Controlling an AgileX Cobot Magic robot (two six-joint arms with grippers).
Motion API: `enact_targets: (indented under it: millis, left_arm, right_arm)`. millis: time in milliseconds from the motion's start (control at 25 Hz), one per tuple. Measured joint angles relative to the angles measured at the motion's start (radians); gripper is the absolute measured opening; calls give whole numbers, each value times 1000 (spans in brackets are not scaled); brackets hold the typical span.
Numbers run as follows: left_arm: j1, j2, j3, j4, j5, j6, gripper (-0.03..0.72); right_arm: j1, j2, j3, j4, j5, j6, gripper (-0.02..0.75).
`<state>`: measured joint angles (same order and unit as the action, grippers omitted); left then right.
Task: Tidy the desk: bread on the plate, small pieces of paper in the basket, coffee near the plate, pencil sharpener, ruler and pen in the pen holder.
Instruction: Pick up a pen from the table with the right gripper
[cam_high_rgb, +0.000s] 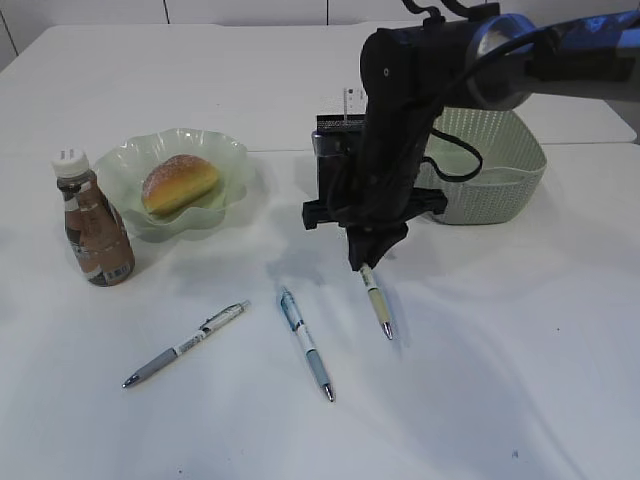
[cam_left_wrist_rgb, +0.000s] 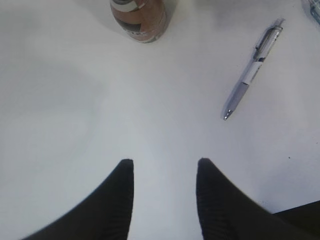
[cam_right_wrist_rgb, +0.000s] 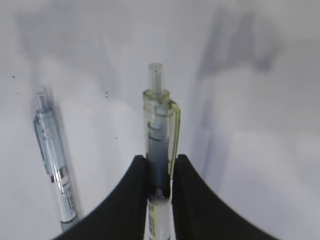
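- right gripper (cam_right_wrist_rgb: 160, 175) pinches the green pen (cam_high_rgb: 377, 300), tip off the desk (cam_high_rgb: 500, 400)
- left gripper (cam_left_wrist_rgb: 164, 172) stands part open, holding nothing
- bread (cam_high_rgb: 180, 184) lies on the plate (cam_high_rgb: 125, 160)

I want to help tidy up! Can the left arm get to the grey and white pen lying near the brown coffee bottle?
Probably yes. The left gripper is open and empty above bare white desk, and nothing lies between it and the grey and white pen. The brown coffee bottle stands off to one side.
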<state>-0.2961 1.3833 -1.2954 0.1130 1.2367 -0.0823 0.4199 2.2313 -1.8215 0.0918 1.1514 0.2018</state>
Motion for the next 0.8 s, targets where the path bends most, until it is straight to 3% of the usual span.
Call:
enact_targets:
  millis: [800]
  left_arm:
    - [0,0,0,0,0,0,288]
  right_arm:
    - [0,-105,13,-123,-313,-31,122]
